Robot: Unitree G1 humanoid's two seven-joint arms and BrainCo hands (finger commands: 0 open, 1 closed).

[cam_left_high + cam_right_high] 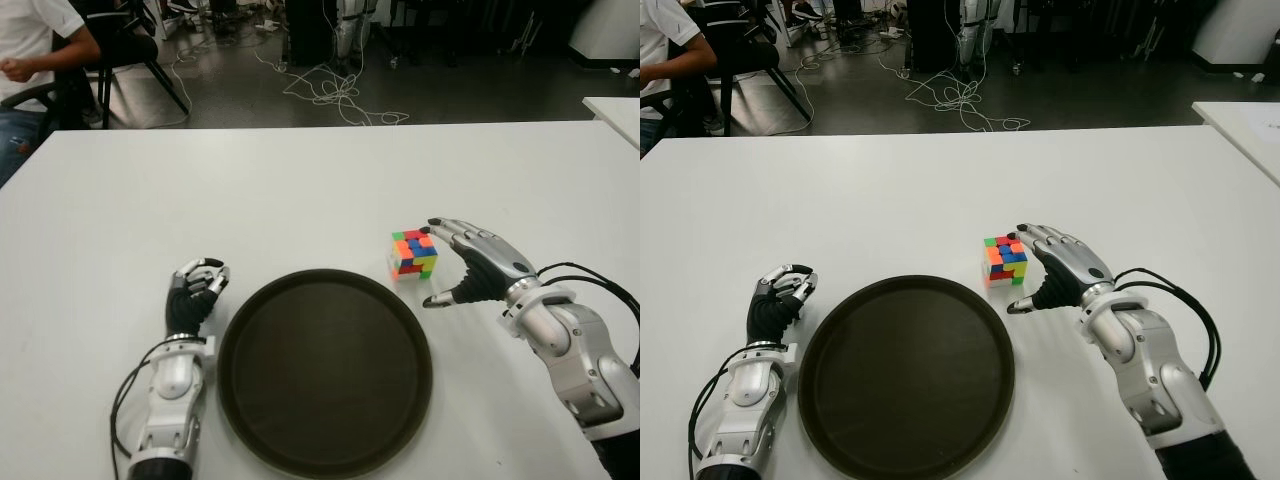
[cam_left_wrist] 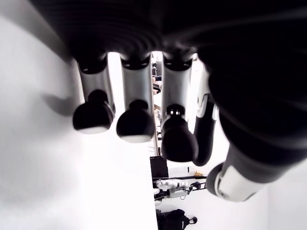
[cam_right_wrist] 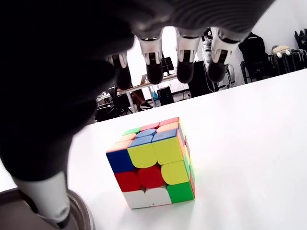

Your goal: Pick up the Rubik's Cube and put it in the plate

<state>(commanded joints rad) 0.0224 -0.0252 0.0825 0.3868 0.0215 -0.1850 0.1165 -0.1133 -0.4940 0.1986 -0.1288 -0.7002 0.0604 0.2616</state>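
Left hand (image 1: 196, 292): silver fingers with black joints, black palm, rounded black fingertips (image 2: 93, 115).
Right hand (image 1: 478, 265): silver-grey back shell, silver fingers and thumb with black tips.
Forearms (image 1: 578, 362): silver-grey casings, white wrist collars.
Cables (image 1: 602, 283): thin black loops beside each forearm.

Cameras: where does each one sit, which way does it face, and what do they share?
Left eye view: on the head, facing forward and down at the table; shows left hand beside the plate, right hand at the Rubik's Cube.
Right eye view: same head camera's other eye, same scene slightly offset.
Left wrist view: on the left wrist, looking along its curled fingers, which hold nothing.
Right wrist view: on the right wrist, looking past open fingers at the cube.
Shared: cube and plate edge show in both eye views and the right wrist view.
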